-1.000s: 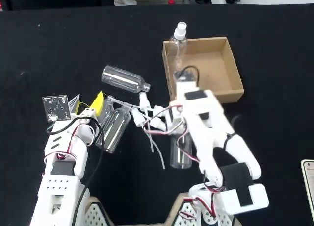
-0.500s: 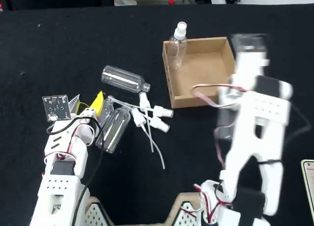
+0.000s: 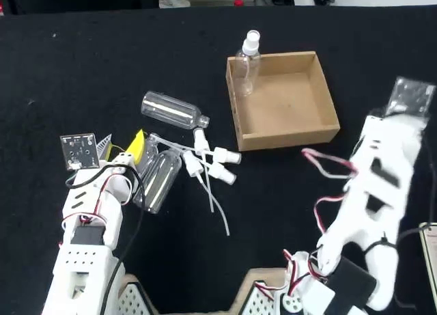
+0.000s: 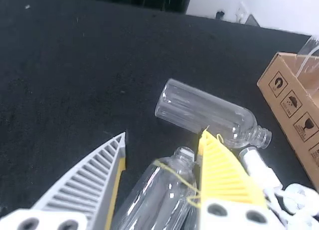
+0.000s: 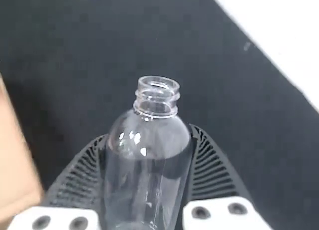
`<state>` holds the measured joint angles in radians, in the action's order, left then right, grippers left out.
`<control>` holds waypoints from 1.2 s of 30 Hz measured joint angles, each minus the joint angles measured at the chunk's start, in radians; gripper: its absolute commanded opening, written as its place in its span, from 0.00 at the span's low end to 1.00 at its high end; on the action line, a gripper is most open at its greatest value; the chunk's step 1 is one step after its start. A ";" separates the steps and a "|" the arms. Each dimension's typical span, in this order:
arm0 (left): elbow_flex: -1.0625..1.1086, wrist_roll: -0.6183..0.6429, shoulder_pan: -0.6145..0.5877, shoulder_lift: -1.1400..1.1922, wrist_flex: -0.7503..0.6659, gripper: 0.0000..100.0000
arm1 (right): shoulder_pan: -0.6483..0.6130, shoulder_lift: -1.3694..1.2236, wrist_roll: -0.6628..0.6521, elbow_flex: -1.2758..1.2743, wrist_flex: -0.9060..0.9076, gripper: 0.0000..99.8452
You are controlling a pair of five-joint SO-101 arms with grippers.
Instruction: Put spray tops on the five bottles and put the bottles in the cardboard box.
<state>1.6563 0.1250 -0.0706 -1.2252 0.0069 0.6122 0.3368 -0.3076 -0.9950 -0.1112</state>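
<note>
Here, the right gripper (image 5: pixel 149 140) is clamped on an uncapped clear bottle (image 5: pixel 148 165), its black ribbed fingers (image 5: pixel 209 160) pressed against both sides and the open neck pointing away from the wrist. In the high view that arm stretches out to the right of the cardboard box (image 3: pixel 287 139), above the black table (image 3: pixel 68 55); the blurred square shape at its tip is the wrist camera's circuit board.

The left gripper (image 4: pixel 163 137) stands spread — one white finger, one yellow — with the neck of a lying bottle (image 4: pixel 159 195) between them, not visibly pinched. Just beyond lies another open bottle (image 4: pixel 209 113) on its side.

Four loose spray tops (image 3: pixel 212 161) with trailing tubes lie clustered between these bottles and the box. One capped bottle (image 3: pixel 247 65) stands upright at the box's far left corner — apparently inside it — with its white spray top (image 3: pixel 252 42) rising above the rim.
</note>
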 measured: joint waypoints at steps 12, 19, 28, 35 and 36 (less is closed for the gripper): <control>0.000 0.000 0.000 0.000 0.000 0.23 | 0.000 -0.071 0.000 -0.147 -0.295 0.06; 0.000 0.000 0.000 0.000 0.000 0.23 | 0.000 -0.388 0.000 -0.051 -0.497 0.06; 0.000 0.000 0.000 0.000 0.000 0.23 | 0.002 -0.526 0.000 -0.169 -0.904 0.06; 0.000 0.000 0.000 0.000 0.000 0.23 | 0.006 -0.526 0.002 -0.261 -1.010 0.07; 0.000 0.000 0.000 0.000 0.000 0.23 | 0.006 -0.526 0.002 -0.265 -1.013 0.08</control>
<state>1.6563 0.1250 -0.0706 -1.2252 0.0069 0.6183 -0.1895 -0.3061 -1.2605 -1.1239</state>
